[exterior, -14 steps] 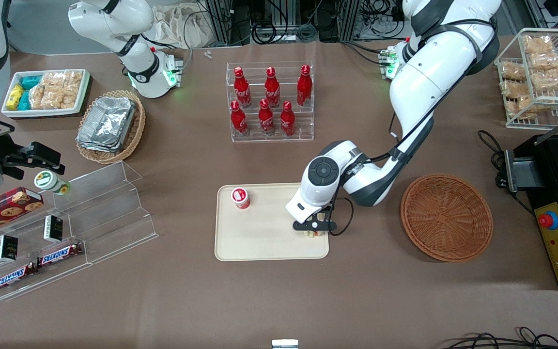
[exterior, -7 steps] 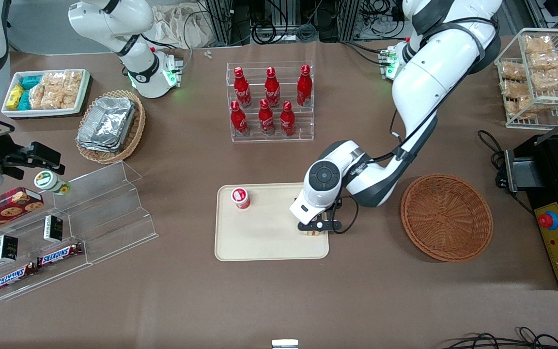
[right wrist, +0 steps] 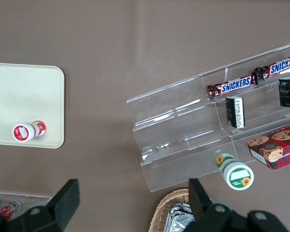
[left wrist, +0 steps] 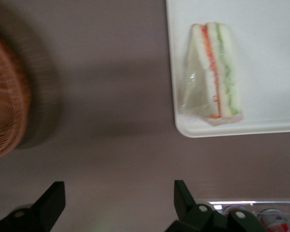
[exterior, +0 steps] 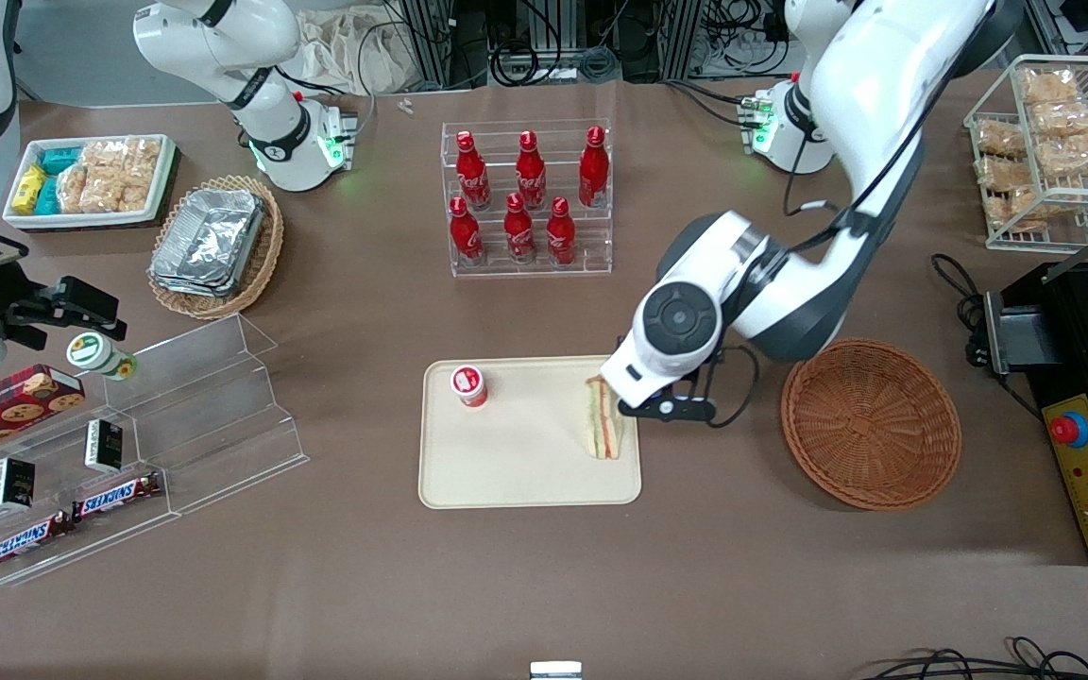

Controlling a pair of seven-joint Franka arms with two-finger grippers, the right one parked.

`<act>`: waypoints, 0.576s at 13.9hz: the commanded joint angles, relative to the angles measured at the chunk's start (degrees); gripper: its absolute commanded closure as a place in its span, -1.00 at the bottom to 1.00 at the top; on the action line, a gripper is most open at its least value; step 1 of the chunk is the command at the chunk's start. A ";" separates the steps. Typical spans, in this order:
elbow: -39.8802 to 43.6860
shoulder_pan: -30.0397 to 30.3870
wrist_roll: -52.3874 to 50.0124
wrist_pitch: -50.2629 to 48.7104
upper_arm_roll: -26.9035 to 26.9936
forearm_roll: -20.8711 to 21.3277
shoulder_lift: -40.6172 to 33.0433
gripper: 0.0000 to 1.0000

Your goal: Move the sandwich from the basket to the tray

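Note:
The sandwich (exterior: 603, 420) stands on its edge on the cream tray (exterior: 506, 477), at the tray's edge nearest the basket; its orange, red and green layers show in the left wrist view (left wrist: 214, 72), where the tray (left wrist: 270, 53) shows too. The reddish-brown wicker basket (exterior: 870, 423) is empty and stands beside the tray toward the working arm's end; its rim shows in the left wrist view (left wrist: 5, 101). My left gripper (exterior: 667, 408) (left wrist: 117, 200) is open and empty, raised above the bare table between tray and basket.
A small red-capped bottle (exterior: 469, 385) stands on the tray. A clear rack of red bottles (exterior: 527, 198) stands farther from the front camera. A tan basket of foil containers (exterior: 213, 246) and a clear stepped shelf with snacks (exterior: 128, 444) lie toward the parked arm's end.
The gripper has let go of the sandwich, which now stands in its clear wrap on the tray. The gripper has risen and moved off the tray toward the basket.

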 commanded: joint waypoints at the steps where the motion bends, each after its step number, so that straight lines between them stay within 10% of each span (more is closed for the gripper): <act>1: -1.47 -0.03 7.66 -4.13 5.28 -3.81 -6.78 -0.98; 8: -1.30 -0.20 25.27 -9.86 22.16 -10.42 -18.57 -1.00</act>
